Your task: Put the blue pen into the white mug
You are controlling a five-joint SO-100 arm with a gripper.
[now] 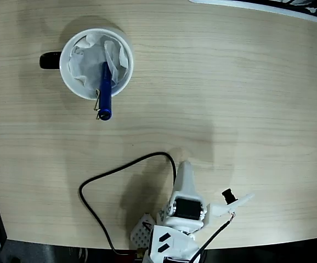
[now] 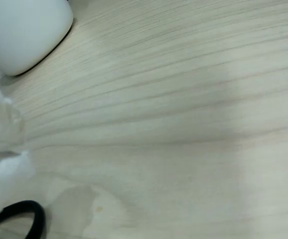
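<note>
Pen: I see the blue pen [image 1: 105, 90] standing tilted in the white mug [image 1: 71, 76], clip end sticking out over the lower rim
Mug: upper left of the wooden table [image 1: 230, 98] in the fixed view, black handle pointing left, crumpled paper inside
Gripper: my gripper [image 1: 184, 174] sits low centre, well apart from the mug, holding nothing; I cannot tell how wide it is
Cable: black cable [image 1: 109, 181] loops left of the arm

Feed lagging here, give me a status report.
Pincer back near base, holding nothing; open or shut unclear. Pen stands in mug, clip end leaning over rim. Black cable on table, clear of mug.
</note>
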